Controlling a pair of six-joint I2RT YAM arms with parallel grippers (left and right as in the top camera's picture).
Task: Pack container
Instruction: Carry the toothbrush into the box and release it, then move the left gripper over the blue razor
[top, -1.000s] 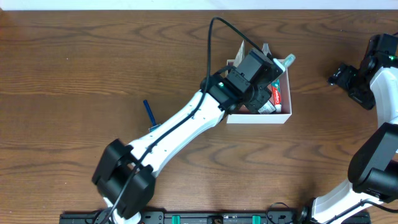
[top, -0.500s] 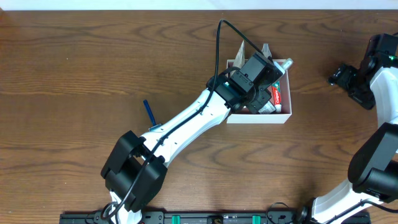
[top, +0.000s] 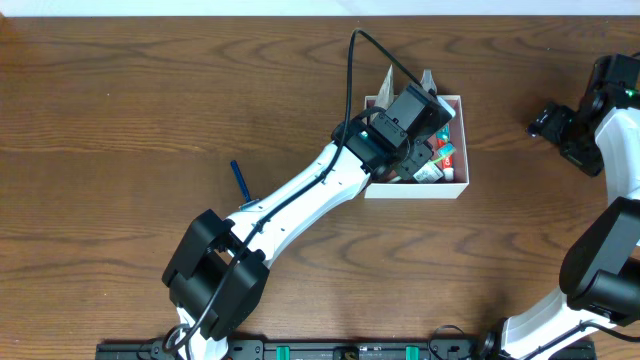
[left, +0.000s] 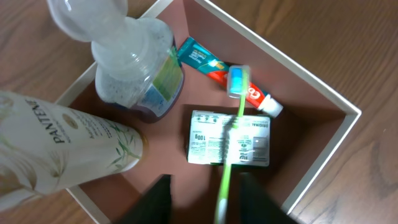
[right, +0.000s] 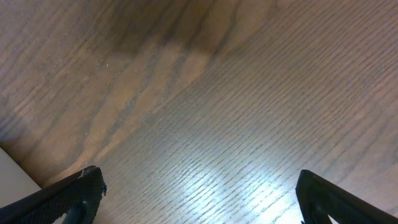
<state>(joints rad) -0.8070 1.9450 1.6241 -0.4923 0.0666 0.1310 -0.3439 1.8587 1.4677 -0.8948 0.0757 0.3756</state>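
Lying far left: a blue razor (top: 238, 180) on the tabletop (top: 120, 100), well apart from the container (top: 415, 191).
Centre, left pincer (left: 204, 186): we see it over the container, fingers partly parted; a blurred green toothbrush (left: 228, 140) runs between them, gripped by neither.
Right of centre, container: on the tabletop, holding a Pantene bottle (left: 62, 152), a clear bottle (left: 134, 74), a toothpaste tube (left: 227, 73) and a white box (left: 205, 140).
Far right, right pincer (right: 199, 186): spread wide over wood, holding nothing.
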